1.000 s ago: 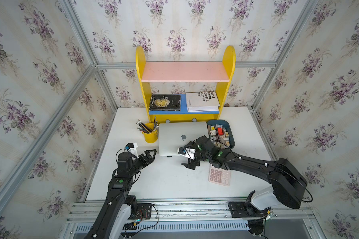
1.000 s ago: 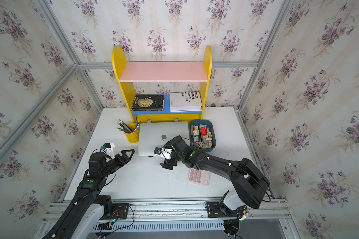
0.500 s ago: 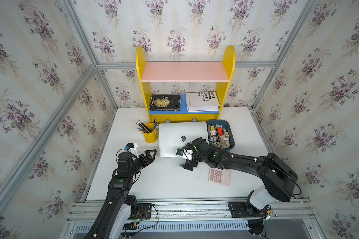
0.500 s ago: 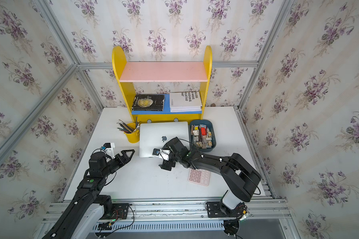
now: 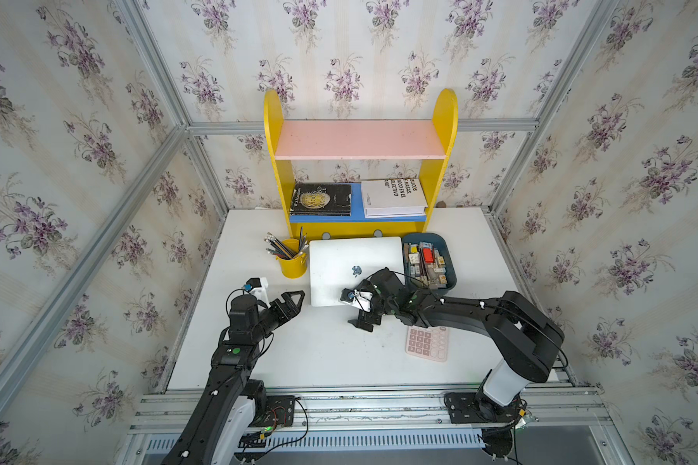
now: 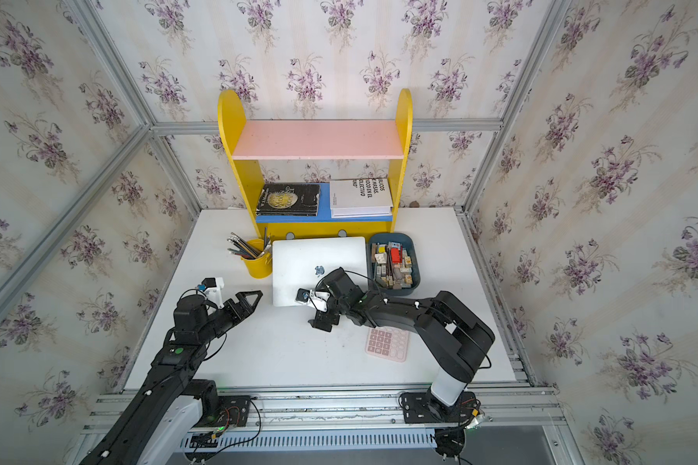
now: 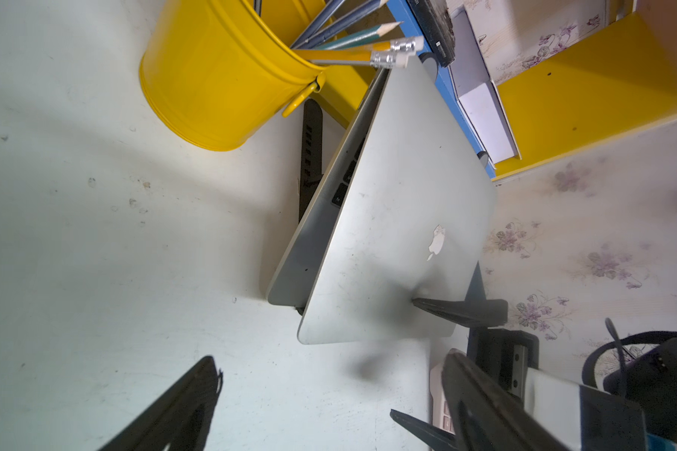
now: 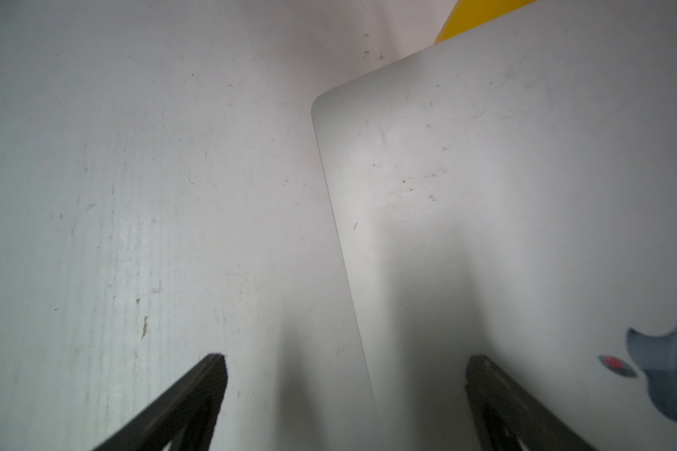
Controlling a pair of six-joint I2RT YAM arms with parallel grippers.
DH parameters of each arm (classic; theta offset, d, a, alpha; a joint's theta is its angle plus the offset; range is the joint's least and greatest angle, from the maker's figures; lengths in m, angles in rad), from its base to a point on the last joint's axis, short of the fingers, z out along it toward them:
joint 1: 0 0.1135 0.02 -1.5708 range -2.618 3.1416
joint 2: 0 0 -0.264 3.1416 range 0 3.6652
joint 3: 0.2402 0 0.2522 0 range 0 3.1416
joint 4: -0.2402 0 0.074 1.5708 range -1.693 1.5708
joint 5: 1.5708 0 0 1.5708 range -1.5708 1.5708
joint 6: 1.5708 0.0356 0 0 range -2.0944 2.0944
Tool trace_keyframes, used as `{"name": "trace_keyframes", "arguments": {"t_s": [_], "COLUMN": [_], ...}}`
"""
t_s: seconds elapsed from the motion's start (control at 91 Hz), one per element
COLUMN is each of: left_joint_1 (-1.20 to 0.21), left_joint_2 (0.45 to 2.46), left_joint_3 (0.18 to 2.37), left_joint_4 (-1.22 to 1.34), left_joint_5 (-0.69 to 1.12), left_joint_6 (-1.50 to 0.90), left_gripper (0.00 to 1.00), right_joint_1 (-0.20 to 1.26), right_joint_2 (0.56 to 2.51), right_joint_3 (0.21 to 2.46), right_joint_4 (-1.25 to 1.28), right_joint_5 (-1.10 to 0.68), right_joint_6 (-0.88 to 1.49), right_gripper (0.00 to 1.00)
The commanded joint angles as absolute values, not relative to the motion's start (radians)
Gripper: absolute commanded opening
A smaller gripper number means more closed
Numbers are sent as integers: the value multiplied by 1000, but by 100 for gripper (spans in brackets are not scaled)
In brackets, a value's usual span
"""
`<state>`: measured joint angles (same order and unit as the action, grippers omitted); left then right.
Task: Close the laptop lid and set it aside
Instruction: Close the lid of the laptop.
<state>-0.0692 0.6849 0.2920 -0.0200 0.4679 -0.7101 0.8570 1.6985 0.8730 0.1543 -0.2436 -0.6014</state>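
Note:
The silver laptop [image 7: 309,250] sits on a black folding stand [image 7: 311,148] in front of the shelf. Its laptop lid [image 5: 355,269] [image 6: 319,261] [image 7: 399,234] [image 8: 505,175] is folded low, logo side up. A narrow wedge with black keys still shows along one side in the left wrist view. My right gripper [image 5: 349,308] [image 6: 308,309] [image 7: 403,356] [image 8: 346,363] is open and straddles the lid's front edge, one finger resting on the outer face, the other out over the table. My left gripper [image 5: 297,302] [image 6: 254,300] [image 7: 331,363] hangs open and empty left of the laptop's front corner.
A yellow pencil cup [image 5: 293,261] stands against the laptop's left side and a blue tray [image 5: 450,277] of small items against its right. A pink calculator [image 5: 428,342] lies under the right forearm. The yellow shelf [image 5: 359,231] with two books stands just behind.
The lid has tipped further down toward the base under the right gripper, mostly in the first half second. The left arm has stayed still.

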Motion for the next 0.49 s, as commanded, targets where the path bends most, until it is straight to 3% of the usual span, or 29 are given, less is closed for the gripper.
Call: {"name": "trace_keyframes", "arguments": {"t_s": [0.0, 0.483], "left_joint_1": [-68, -68], "left_joint_2": [690, 706], "left_joint_3": [289, 288], "left_joint_4": [17, 37], "left_joint_5": [483, 506], "left_joint_6": [-710, -713], "left_gripper": [92, 92], "right_joint_1": [852, 833], "right_joint_2": [1714, 1760], "right_joint_3": [876, 872], "right_joint_4": [173, 238], "right_joint_5": [-229, -227], "right_joint_6": [-576, -535], "right_gripper": [100, 100]}}
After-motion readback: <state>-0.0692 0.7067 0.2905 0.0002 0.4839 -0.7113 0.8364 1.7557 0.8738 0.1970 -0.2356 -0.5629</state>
